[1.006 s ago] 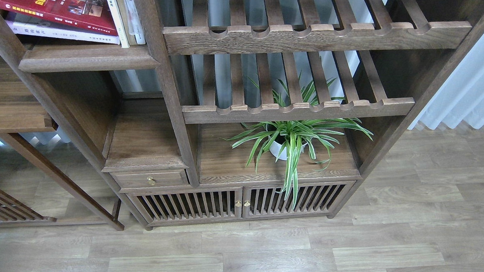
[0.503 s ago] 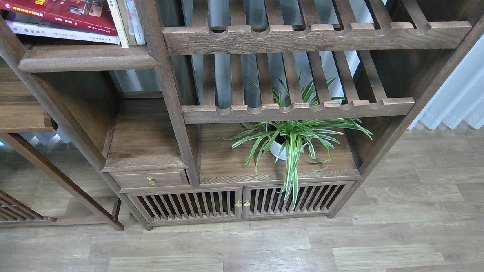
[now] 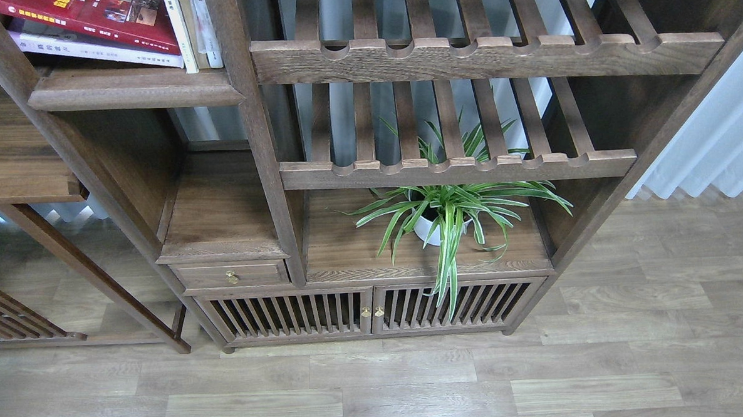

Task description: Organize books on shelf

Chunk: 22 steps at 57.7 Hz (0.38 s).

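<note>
Head view shows the red book [image 3: 87, 20] lying slanted over a white book [image 3: 95, 51] on the shelf [image 3: 134, 87], tidying seemingly not begun; neither gripper is visible.

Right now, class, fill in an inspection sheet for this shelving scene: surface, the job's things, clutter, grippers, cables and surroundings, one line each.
Surface: the dark wooden shelf has thick boards, two notched slatted racks, a brass-knobbed drawer and slatted doors.
Job's things: the red book lies tilted over a white book in the top-left compartment; thin pale-spined books stand upright beside them.
Clutter: a potted plant in a white pot sits on the lower right board.
Grippers: nothing seen.
Cables: nothing seen.
Surroundings: wood-plank floor, pale curtain at right, a separate wooden table at left.
</note>
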Tool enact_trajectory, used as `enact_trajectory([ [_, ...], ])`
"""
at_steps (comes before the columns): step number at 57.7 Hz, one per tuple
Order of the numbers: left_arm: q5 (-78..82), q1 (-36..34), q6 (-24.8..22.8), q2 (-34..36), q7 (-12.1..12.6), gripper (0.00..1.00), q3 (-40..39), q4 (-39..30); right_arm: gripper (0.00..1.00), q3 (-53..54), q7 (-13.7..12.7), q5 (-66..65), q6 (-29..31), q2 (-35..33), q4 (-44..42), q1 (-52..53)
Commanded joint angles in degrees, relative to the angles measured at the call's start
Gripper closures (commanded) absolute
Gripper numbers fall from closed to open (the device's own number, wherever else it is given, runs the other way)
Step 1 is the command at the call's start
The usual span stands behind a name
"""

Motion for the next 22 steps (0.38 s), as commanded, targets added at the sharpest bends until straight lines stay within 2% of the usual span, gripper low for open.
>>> enact_trajectory([
  [1, 0.0, 0.0, 0.0, 0.0, 0.0, 0.0, 0.0, 7.47, 0.01, 0.0, 0.0, 0.0, 0.0, 0.0, 0.02, 0.0],
  [22, 0.0, 0.0, 0.0, 0.0, 0.0, 0.0, 0.0, 7.47, 0.01, 0.0, 0.0, 0.0, -0.17, 0.0, -0.25, -0.96],
])
